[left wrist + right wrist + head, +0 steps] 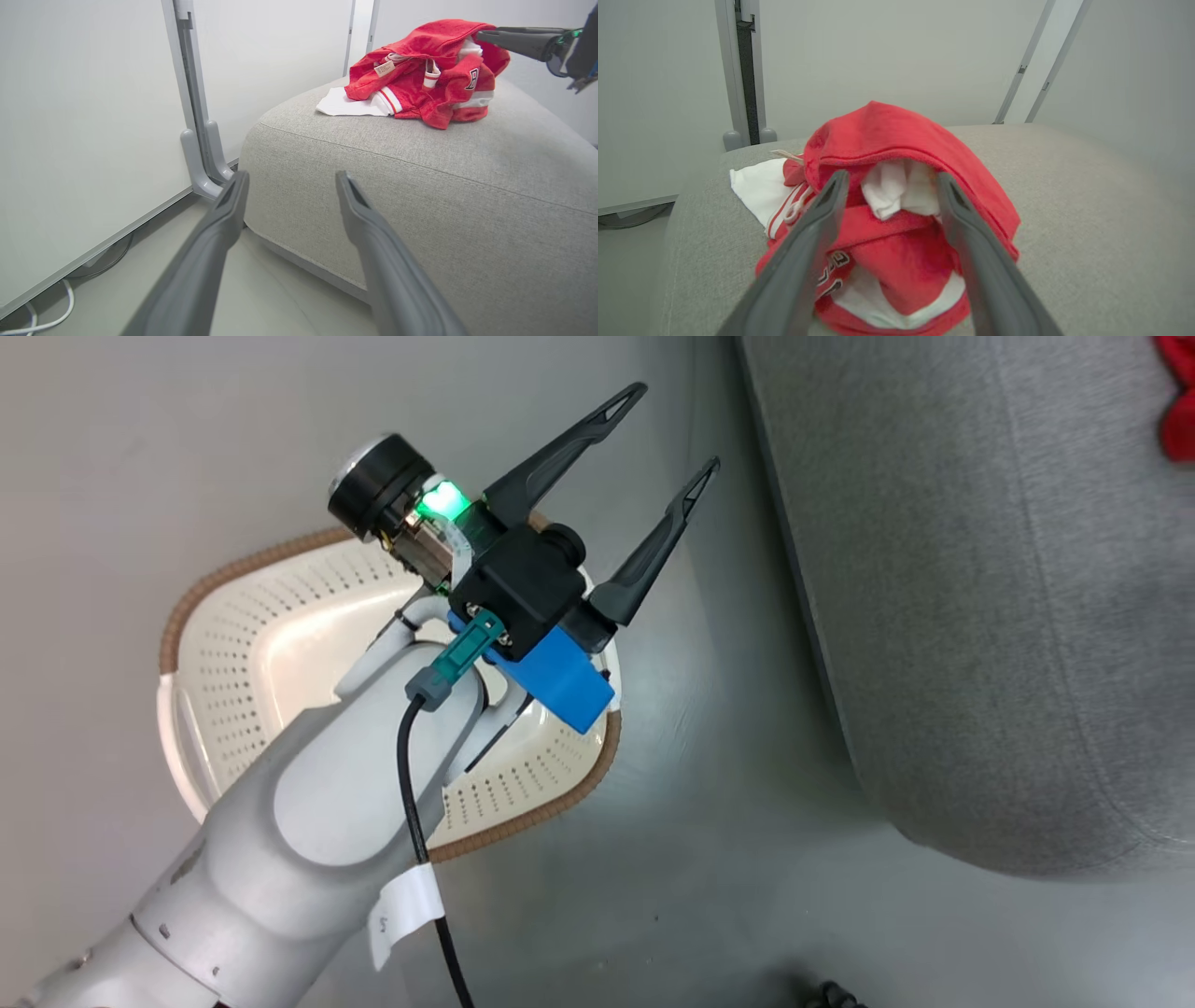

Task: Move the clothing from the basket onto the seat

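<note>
The clothing [420, 79] lies in a heap on the grey seat [420, 186]: red pieces with white stripes over a plain white piece [341, 103]. My right gripper [891, 176] is open, its fingers straddling the top of the clothing [887, 135] above the seat [1064, 186]. One of its fingers [514, 39] reaches into the left wrist view at the pile's top. My left gripper [677, 425] hangs open above the cream basket [224, 653], pointing toward the seat [980, 616]. Nothing shows inside the basket. A red scrap of clothing [1178, 401] peeks in at the corner.
White wall panels with a grey post and feet [198, 154] stand beside the seat. Cables [46, 322] lie on the floor by the wall. Grey floor [728, 859] separates basket and seat. A dark object [831, 994] sits at the bottom edge.
</note>
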You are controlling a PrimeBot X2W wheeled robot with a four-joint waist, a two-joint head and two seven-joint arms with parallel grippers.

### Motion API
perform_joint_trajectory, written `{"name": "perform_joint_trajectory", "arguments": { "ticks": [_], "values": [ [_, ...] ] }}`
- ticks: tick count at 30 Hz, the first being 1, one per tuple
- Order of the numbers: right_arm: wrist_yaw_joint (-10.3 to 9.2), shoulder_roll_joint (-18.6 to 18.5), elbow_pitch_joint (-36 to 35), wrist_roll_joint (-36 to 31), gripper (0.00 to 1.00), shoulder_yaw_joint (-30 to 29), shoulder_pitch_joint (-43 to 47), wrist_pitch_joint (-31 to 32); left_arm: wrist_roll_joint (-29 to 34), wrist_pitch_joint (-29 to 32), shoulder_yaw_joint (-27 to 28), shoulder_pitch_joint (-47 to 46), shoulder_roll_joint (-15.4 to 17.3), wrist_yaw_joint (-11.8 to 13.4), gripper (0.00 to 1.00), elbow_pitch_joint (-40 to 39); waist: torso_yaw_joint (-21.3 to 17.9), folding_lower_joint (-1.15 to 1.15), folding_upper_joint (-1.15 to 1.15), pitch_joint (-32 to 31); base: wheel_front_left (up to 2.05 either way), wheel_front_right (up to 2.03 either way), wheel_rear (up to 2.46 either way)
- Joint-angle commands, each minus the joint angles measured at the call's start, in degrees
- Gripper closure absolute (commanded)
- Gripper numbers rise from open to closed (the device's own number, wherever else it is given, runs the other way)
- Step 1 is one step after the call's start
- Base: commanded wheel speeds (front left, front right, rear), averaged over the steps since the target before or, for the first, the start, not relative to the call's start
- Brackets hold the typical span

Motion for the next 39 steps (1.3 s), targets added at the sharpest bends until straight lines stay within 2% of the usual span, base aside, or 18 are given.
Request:
{"name": "perform_joint_trajectory", "arguments": {
  "ticks": [1,5,13,24,34,39],
  "values": [
    [-0.01,0.9,-1.0,0.2,0.00,0.4,3.3,-0.2,-0.7,-0.4,0.8,1.5,-0.4,0.5,0.00,0.4,-0.1,0.00,0.00,-4.5,0.00,0.00,0.00],
    [-0.01,2.2,-3.5,-0.5,0.00,2.5,9.1,-0.2,-2.1,-0.6,3.3,4.9,-1.0,1.6,0.00,0.3,0.2,0.00,0.00,-9.9,0.00,0.00,0.00],
    [-0.01,4.9,-8.9,-1.1,0.00,7.9,18.0,-0.2,-1.6,-0.6,13.0,15.3,-1.5,5.2,0.00,-3.0,2.6,0.00,0.00,-20.0,0.00,0.00,0.00],
    [-0.01,7.7,-13.6,-1.8,0.00,17.6,25.7,-0.2,1.7,-0.6,27.4,29.0,-3.9,6.7,0.00,-7.4,7.6,0.00,0.00,-30.0,0.00,0.00,0.00],
    [-0.01,9.1,-16.0,-0.9,0.00,20.4,32.4,-0.2,4.1,-0.6,39.6,39.6,-7.7,4.4,0.00,-9.8,12.6,0.00,0.00,-36.0,0.00,0.00,0.00],
    [-0.01,10.0,-14.8,-0.7,0.00,20.8,34.2,-0.2,5.6,-0.6,42.8,43.0,-8.7,3.0,0.00,-9.8,13.6,0.00,0.00,-37.3,0.00,0.00,0.00]
  ]
}}
